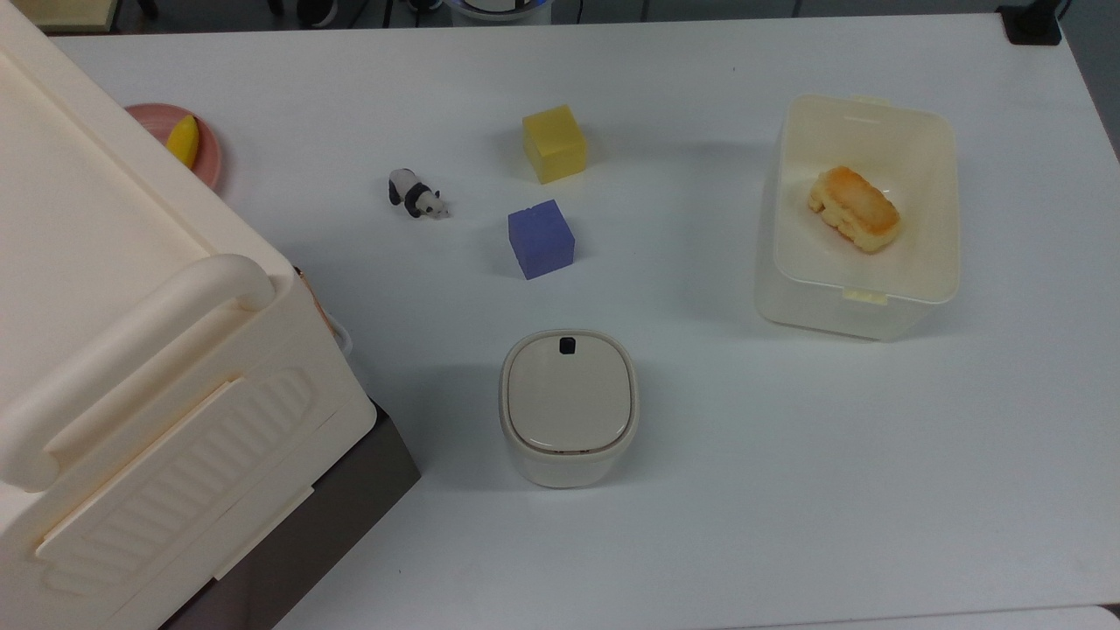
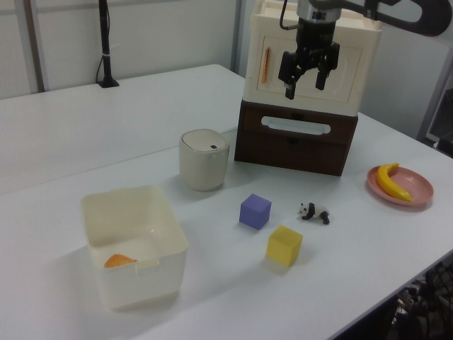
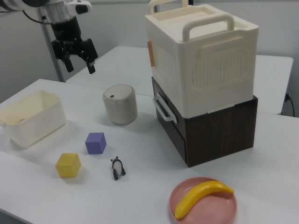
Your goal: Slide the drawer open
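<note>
I see the hand (image 2: 306, 79) spread wide in the air, above the surface (image 2: 106, 134). The drawer (image 2: 294, 142) sits closed under the cream box (image 3: 205, 60).

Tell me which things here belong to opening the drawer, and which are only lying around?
Belong: drawer, its white handle, open gripper.

Lying around: cream box, lidded bin, purple cube, yellow cube, panda, banana, tub.

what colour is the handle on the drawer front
White. The loop handle stands out against the dark brown drawer front, clearest in the left view.
</note>
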You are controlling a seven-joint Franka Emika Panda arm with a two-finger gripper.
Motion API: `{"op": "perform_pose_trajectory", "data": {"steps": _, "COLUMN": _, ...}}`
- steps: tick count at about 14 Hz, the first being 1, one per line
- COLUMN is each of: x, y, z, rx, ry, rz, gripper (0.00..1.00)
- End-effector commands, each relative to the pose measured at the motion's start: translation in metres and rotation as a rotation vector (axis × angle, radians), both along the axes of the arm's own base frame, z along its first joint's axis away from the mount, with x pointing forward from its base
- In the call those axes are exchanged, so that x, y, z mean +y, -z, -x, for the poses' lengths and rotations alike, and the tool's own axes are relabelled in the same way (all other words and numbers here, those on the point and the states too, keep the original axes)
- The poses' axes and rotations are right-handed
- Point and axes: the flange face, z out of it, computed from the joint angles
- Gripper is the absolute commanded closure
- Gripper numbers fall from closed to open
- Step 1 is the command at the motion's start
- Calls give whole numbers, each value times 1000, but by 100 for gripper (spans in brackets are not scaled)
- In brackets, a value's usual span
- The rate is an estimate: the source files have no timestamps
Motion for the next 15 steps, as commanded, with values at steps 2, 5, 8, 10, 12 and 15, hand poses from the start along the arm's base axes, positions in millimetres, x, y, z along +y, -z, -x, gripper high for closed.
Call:
{"op": "perform_pose_trajectory", "data": {"steps": 2, "x": -1, "y": 12, "z": -1, "rx": 3, "ry": -21, "rz": 37, "gripper": 0}}
{"op": "perform_pose_trajectory", "data": {"steps": 5, "x": 2, "y": 15, "z": -3, "rx": 7, "ry": -21, "rz": 41, "gripper": 0}}
{"op": "perform_pose_trajectory", "data": {"steps": 8, "x": 0, "y": 15, "z": -3, "rx": 7, "ry": -18, "rz": 41, "gripper": 0}}
{"op": "perform_pose_trajectory", "data": {"steps": 10, "x": 0, "y": 15, "z": -3, "rx": 7, "ry": -18, "rz": 41, "gripper": 0}}
{"op": "perform_pose_trajectory", "data": {"steps": 12, "x": 0, "y": 14, "z": -3, "rx": 5, "ry": -18, "rz": 41, "gripper": 0}}
{"op": "perform_pose_trajectory", "data": {"steps": 15, "x": -4, "y": 11, "z": -3, "rx": -1, "ry": -10, "rz": 41, "gripper": 0}}
